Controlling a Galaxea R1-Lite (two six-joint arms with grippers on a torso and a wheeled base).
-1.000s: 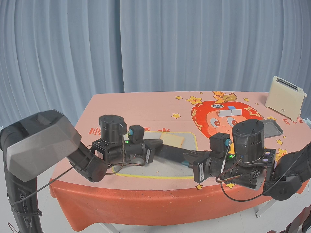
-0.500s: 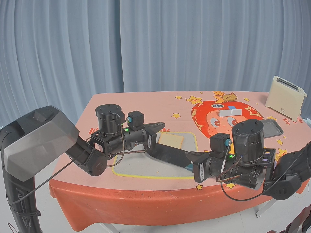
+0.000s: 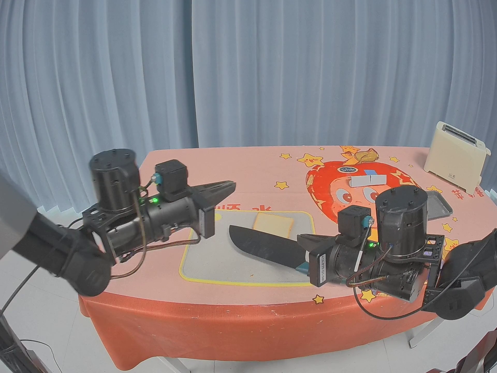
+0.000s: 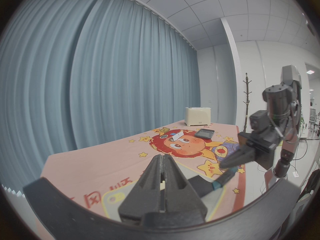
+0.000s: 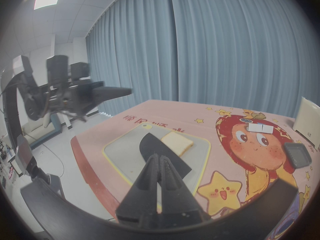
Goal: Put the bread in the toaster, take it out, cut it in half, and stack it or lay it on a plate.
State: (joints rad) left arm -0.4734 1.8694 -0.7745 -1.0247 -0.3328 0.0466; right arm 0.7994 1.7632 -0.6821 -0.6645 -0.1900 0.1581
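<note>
Head view: the left gripper (image 3: pixel 230 185) is hovering above the table's (image 3: pixel 217 164) left half with its two fingers pressed together and nothing between them. Its tips are pointing toward the middle of the table, over the far-left part of the grey cutting mat (image 3: pixel 222 268). The bread (image 3: pixel 273 224), a single pale slice, is lying flat on the far part of that mat, lower than this claw and off to its right, well apart from it. The right gripper (image 3: pixel 306 257) is shut and empty, just above the teal handle of a knife (image 3: pixel 264 244) near the mat's right edge. The dark blade is stretching leftward across the mat, just in front of the slice. Whether the blade is touching the bread cannot be told. So the slice is sitting between the two claws, closer to the blade than to either set of fingers. Farther right, a dark tray (image 3: pixel 436 206) is lying on the tablecloth, and the cream toaster (image 3: pixel 456 156) is standing at the far right corner.
</note>
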